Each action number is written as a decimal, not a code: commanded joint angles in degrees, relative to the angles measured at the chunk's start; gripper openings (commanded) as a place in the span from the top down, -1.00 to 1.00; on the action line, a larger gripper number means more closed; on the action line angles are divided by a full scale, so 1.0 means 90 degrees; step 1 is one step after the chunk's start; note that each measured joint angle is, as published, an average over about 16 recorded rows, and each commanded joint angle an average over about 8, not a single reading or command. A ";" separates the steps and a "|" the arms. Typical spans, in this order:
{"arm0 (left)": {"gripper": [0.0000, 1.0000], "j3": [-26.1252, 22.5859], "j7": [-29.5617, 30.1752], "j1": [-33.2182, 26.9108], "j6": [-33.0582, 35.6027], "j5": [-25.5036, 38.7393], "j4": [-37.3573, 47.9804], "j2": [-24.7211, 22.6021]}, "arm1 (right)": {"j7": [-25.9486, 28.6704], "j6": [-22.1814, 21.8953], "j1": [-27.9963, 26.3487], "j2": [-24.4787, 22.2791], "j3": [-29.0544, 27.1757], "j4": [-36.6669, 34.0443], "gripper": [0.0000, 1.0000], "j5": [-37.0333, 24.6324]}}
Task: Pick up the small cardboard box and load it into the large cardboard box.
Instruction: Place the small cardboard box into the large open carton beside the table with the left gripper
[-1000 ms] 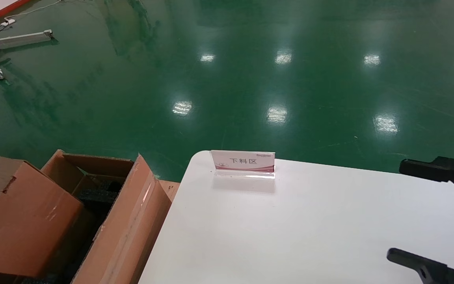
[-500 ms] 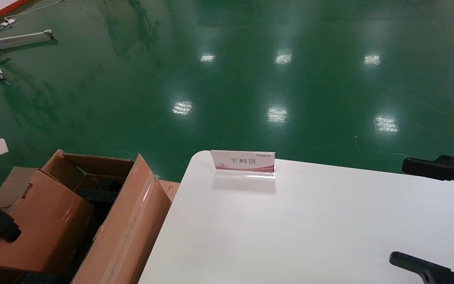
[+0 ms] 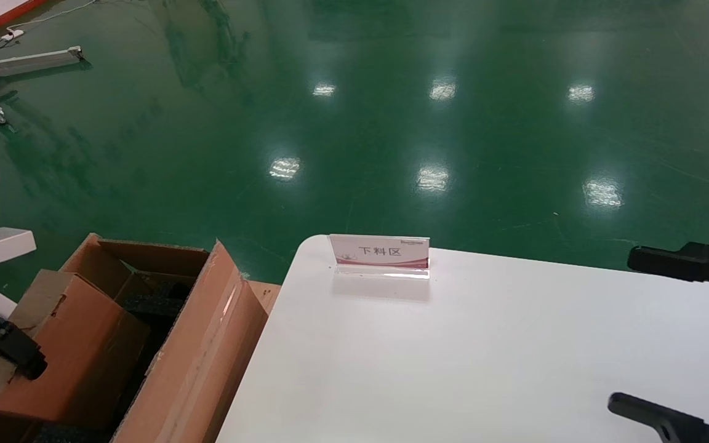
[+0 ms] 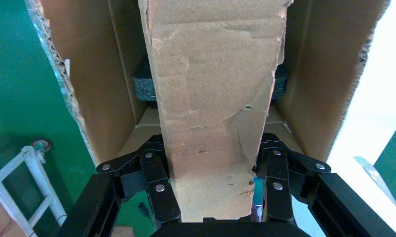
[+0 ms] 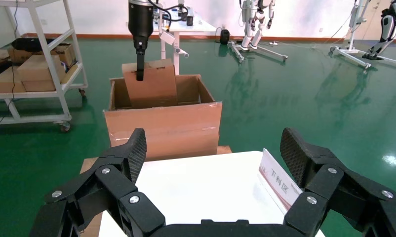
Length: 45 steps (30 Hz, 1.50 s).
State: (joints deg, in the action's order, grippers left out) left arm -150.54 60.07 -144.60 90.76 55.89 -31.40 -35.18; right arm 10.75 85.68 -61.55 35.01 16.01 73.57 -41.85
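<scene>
Jaws of the left gripper [image 4: 208, 195] are clamping the small box [image 3: 77, 344] over the carton [image 3: 207, 344] at eight o'clock; it risks snagging the foam [image 3: 157, 304], while the right gripper [image 5: 213, 158] is idling, spread.

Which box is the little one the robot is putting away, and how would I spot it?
Find the white table; beside it, on the robot's left, stands the large cardboard box with its flaps open. The small cardboard box hangs partway into that opening, pinched by the black left gripper. It is much smaller, closed, and the only box being held.
</scene>
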 commanded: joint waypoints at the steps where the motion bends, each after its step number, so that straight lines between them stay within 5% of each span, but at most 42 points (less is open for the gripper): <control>1: 1.00 0.0036 -0.0095 0.0174 -0.0030 -0.0025 0.0153 -0.0037 | 0.0000 0.0000 0.0000 0.0000 0.0000 0.0000 -1.00 0.0000; 23: 1.00 0.0180 -0.0549 0.1526 -0.0144 0.0018 0.1867 -0.0599 | 0.0000 0.0000 0.0000 0.0000 0.0000 0.0000 -1.00 0.0000; 45: 1.00 0.0308 -0.0717 0.2329 -0.0384 -0.0068 0.2550 -0.0872 | 0.0000 0.0000 0.0000 0.0000 0.0000 0.0000 -1.00 0.0000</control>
State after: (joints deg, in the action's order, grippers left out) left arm -147.71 53.65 -123.59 87.23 55.21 -8.45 -43.00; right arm 10.75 85.68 -61.55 35.01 16.01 73.57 -41.85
